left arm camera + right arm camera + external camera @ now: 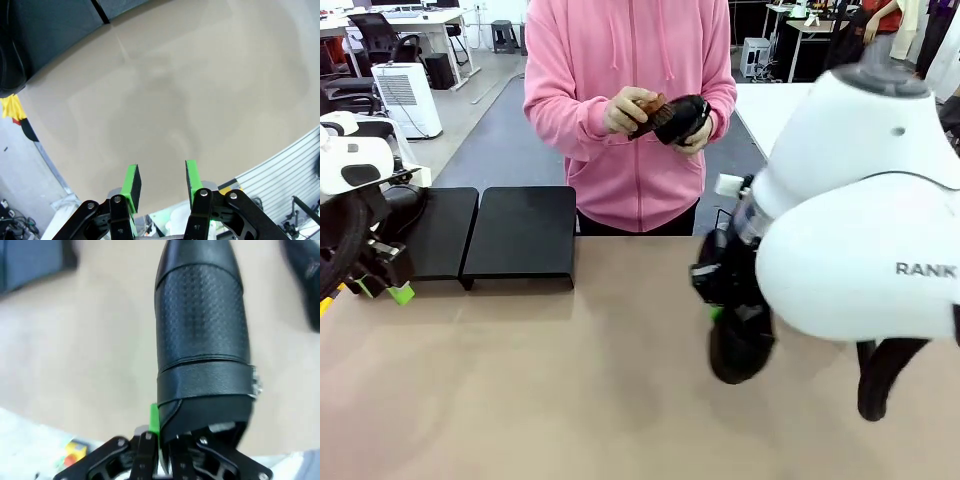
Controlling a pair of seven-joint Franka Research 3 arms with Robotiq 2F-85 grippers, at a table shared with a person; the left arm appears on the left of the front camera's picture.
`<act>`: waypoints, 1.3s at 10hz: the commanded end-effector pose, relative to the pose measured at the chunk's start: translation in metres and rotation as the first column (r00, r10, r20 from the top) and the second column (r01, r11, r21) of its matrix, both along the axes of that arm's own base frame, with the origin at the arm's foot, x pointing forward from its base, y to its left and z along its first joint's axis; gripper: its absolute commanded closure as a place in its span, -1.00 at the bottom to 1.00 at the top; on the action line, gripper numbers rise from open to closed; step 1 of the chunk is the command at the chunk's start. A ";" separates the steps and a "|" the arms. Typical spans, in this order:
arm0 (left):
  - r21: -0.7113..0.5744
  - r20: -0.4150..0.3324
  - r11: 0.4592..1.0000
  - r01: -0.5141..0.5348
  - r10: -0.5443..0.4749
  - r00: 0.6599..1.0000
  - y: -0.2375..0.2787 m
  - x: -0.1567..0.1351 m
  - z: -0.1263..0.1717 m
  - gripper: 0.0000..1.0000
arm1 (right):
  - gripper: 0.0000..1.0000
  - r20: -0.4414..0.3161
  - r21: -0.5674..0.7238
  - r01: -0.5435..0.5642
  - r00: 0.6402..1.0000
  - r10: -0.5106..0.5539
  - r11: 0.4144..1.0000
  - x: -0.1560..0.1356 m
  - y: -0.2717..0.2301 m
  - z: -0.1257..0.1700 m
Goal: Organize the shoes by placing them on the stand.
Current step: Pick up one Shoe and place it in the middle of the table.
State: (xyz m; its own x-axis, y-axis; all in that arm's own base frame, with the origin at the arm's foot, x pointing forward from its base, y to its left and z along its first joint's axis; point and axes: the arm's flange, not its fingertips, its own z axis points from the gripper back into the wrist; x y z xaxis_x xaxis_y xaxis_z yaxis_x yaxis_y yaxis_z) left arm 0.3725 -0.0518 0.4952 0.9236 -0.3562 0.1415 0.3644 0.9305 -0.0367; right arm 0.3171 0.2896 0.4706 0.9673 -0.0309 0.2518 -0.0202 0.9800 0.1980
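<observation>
The person across the table holds a black shoe (672, 118) in one hand and a brown brush in the other at chest height. My right gripper (728, 298) is shut on the heel rim of another glossy black shoe (740, 350), which hangs toe-down just above the table. In the right wrist view this shoe (200, 330) points away from my right gripper (167, 436). The stand (520, 235) is two black platforms at the back left. My left gripper (385, 287) hovers open beside the left platform, with nothing between its green pads (132, 182). A dark glossy shape (405, 205) behind my left arm may be a shoe.
Part of another black shoe (306, 275) lies at the upper right of the right wrist view. My big white right arm (860, 220) blocks the table's right side in the front view. Bare tan tabletop (550, 380) spreads across the middle and front.
</observation>
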 end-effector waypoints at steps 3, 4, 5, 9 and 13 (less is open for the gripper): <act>-0.008 0.004 1.000 0.000 0.000 1.000 0.001 -0.002 0.000 0.01 | 1.00 -0.076 0.034 -0.094 0.992 0.097 0.995 0.013 0.112 -0.042; -0.008 0.004 1.000 0.000 0.000 1.000 0.001 -0.002 0.000 0.01 | 1.00 -0.070 0.026 -0.116 0.991 0.118 0.993 0.018 0.131 -0.063; -0.008 0.004 1.000 0.000 0.000 1.000 0.001 -0.002 0.000 0.01 | 1.00 -0.058 0.020 -0.136 0.989 0.137 0.991 0.020 0.140 -0.077; -0.008 0.004 1.000 0.000 0.000 1.000 0.001 -0.002 0.000 0.01 | 0.78 -0.057 0.045 -0.039 0.997 0.042 0.998 0.029 0.146 -0.093; -0.008 0.004 1.000 0.000 0.000 1.000 0.001 -0.002 0.000 0.01 | -0.68 -0.100 0.066 -0.022 0.995 0.029 0.998 0.033 0.142 -0.082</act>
State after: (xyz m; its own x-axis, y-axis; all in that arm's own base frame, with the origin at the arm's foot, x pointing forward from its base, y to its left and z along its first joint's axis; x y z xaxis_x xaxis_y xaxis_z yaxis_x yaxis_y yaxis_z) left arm 0.3721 -0.0522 0.4957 0.9232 -0.3568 0.1425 0.3650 0.9303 -0.0354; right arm 0.3499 0.4243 0.3841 0.9855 0.0038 0.1697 -0.0498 0.9624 0.2672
